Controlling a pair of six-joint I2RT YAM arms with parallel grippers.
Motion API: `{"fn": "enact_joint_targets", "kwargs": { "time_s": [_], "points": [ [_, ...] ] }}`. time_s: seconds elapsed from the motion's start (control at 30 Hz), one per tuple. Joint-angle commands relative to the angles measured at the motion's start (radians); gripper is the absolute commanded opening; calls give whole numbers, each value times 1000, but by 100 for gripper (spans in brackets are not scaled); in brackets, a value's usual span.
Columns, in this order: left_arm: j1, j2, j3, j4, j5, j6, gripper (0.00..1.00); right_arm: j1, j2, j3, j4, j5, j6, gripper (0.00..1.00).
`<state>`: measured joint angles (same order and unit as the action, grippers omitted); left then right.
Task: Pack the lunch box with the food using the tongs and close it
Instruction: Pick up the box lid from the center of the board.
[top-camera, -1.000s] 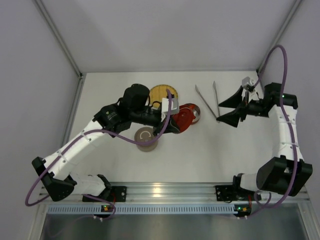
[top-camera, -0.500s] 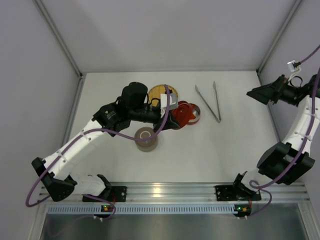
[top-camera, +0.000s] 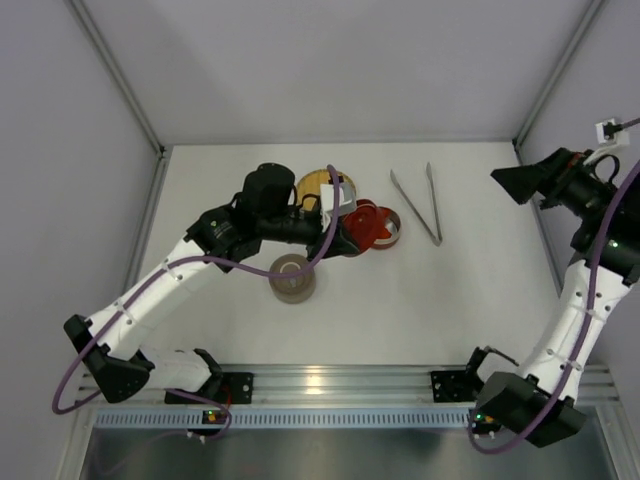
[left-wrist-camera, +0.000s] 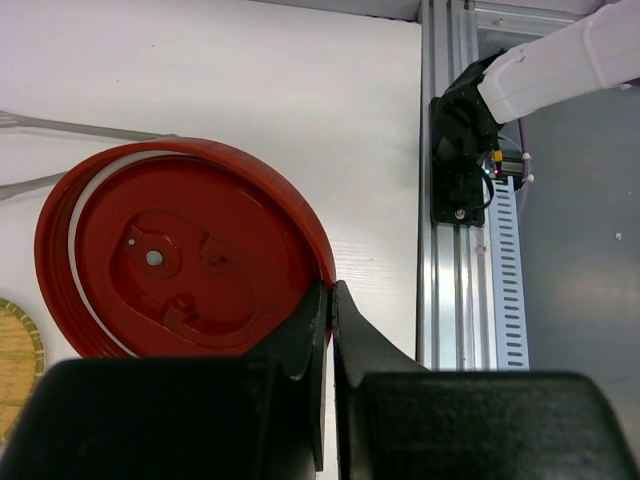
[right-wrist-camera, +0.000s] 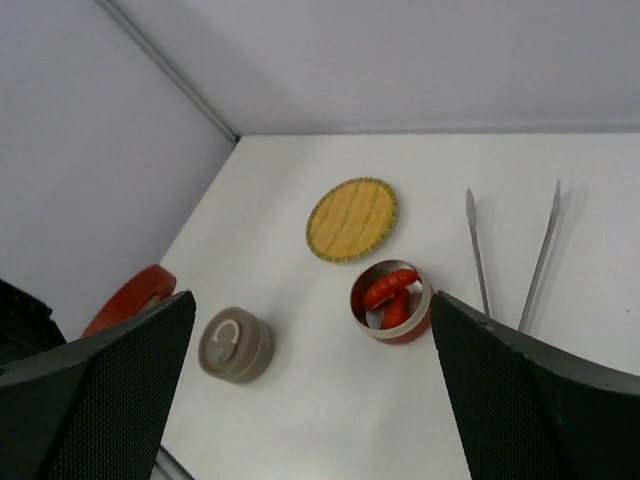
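Left gripper (left-wrist-camera: 328, 290): jaws together, pinched on the rim of the red lid (left-wrist-camera: 185, 265). The lid is tilted, with its inner face toward the wrist camera. Seen from above, the left arm reaches across mid-table and the lid (top-camera: 368, 225) overlaps the near-left side of the open tin (top-camera: 397, 232). From the right wrist the lid (right-wrist-camera: 130, 298) stands well apart from the tin. It is held high above the table.

Right gripper (top-camera: 517, 182): raised at the far right edge, off the table (top-camera: 450, 300) surface. Jaws are wide apart with nothing between them; in its own camera the right gripper (right-wrist-camera: 312, 297) frames the whole layout.

Tongs (top-camera: 415, 205): flat on the table and untouched, just right of the tin. The arms are spread in a narrow V, joined at the near end, with tips toward the back wall. They also show in the right wrist view (right-wrist-camera: 510, 255), and their two arms at the left edge of the left wrist view (left-wrist-camera: 80, 130).

Food: two long red pieces (right-wrist-camera: 390, 290) lie side by side inside the open tin (right-wrist-camera: 428, 310), which has a silver wall and a red base.

Plate (top-camera: 318, 185): round, yellow and woven, behind and left of the tin and near it. It is bare in the right wrist view (right-wrist-camera: 352, 218).

Grey tin (top-camera: 293, 276): lidded, with a loop handle on top (right-wrist-camera: 235, 343). It sits nearer the arm bases than the open tin, under the left forearm.
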<state>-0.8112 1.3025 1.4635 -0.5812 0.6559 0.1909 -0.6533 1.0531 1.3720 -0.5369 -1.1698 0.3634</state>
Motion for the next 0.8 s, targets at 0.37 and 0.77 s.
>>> {"fn": "enact_joint_targets", "kwargs": {
  "time_s": [0.37,0.77],
  "points": [
    [124,-59,3,254,33,-240,0,526,-90,-657,1080,122,247,97],
    [133,-40,-28,328,59,-341,0,794,31,-702,1510,111,404,80]
  ]
}}
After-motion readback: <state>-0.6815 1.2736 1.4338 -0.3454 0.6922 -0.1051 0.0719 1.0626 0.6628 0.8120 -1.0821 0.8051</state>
